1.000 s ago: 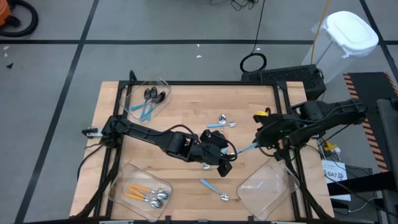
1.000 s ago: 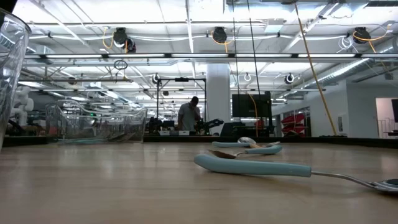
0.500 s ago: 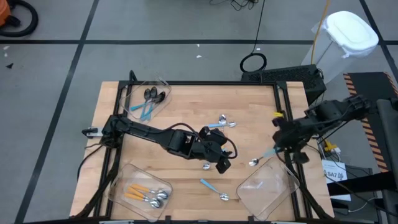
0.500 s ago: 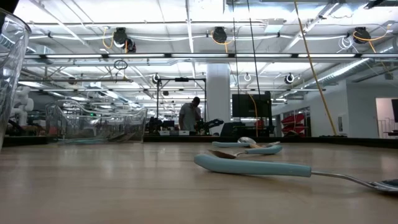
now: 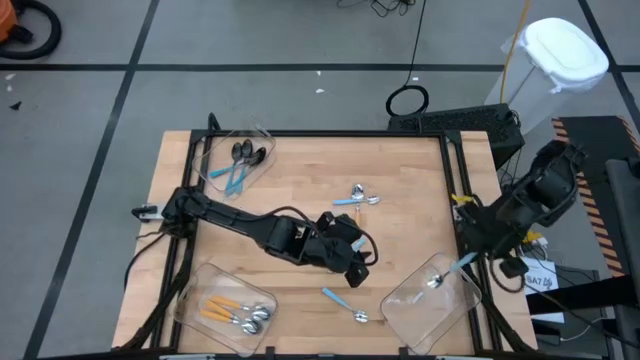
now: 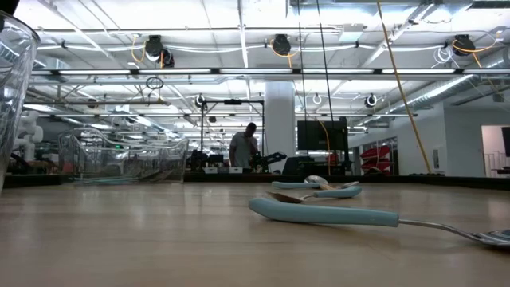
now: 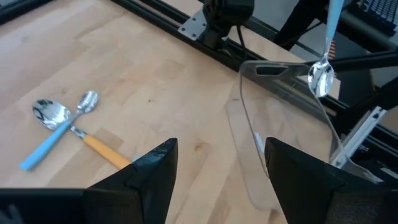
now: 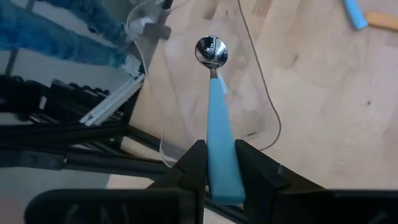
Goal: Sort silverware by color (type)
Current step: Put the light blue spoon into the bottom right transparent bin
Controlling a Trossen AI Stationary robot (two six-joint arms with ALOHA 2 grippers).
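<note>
Silverware mid-sort: I have the right tool [image 8: 219, 163] pinched on the light-blue handle of a silver-bowled spoon [image 8: 213, 93], holding it above the clear bin [image 5: 425, 305] at the bench's [image 5: 300, 165] right front corner. My left tool [image 7: 217, 168] hovers over mid-bench with its fingers wide and empty. A blue-handled spoon lies below it [image 7: 65, 121], one more blue spoon [image 5: 343, 303] lies near the front edge, and a crossed blue-and-orange pair [image 5: 358, 196] rests farther back. These spoons look light and stiff; I judge the plastic handle the safer hold, since the polished bowl looks slick and would likely slip or pivot between the fingers.
</note>
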